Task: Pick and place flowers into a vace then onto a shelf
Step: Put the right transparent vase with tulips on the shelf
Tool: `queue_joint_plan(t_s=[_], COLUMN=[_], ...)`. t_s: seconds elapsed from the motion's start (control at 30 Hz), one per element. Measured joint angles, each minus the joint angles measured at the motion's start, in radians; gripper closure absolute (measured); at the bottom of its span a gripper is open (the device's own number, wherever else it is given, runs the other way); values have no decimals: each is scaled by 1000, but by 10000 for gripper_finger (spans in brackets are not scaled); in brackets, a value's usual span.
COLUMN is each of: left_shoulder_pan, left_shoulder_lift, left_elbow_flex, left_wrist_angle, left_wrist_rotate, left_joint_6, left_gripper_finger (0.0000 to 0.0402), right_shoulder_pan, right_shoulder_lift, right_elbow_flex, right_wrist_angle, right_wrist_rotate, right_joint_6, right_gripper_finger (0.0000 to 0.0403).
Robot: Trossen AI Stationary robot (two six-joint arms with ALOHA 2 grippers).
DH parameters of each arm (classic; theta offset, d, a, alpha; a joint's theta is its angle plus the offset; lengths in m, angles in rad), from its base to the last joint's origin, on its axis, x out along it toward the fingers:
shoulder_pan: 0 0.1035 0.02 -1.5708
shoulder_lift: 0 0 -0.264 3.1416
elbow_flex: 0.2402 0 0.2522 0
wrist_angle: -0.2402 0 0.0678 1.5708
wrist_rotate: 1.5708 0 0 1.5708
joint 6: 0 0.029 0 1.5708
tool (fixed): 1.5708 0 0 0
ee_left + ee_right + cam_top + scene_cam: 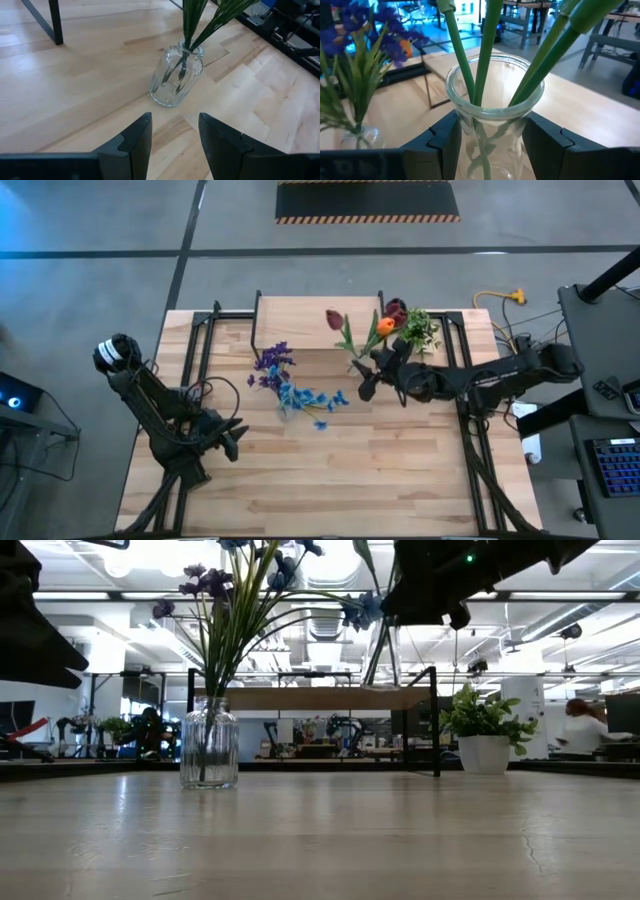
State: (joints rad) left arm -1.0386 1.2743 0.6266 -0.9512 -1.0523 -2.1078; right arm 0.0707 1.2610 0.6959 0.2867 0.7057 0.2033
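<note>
Over on the left, the left gripper waits low above the table with its fingers parted and nothing between them, pointed toward a glass vase that stands on the tabletop. That vase holds the purple cluster and the small blue blooms, stems upright in the glass. Behind it stands the shelf, its wooden top bare in the high view. Further right, the right gripper is clamped around a second clear vase, lifted off the table, carrying the orange bud and the dark red tulips. A leafy potted plant sits near the shelf's right end
</note>
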Motion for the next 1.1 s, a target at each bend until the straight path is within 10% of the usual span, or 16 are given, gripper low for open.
queue_joint_plan(t_s=[1.1], left_shoulder_pan=[32], left_shoulder_lift=[0], left_elbow_flex=[-15], left_wrist_angle=[0], left_wrist_rotate=[-31], left_joint_6=[0], left_gripper_finger=[256], right_shoulder_pan=[-375], right_shoulder_lift=[100], right_elbow_flex=[355], right_wrist_angle=[-350], right_wrist_rotate=[-326], right_joint_6=[-96], right_gripper_finger=[224])
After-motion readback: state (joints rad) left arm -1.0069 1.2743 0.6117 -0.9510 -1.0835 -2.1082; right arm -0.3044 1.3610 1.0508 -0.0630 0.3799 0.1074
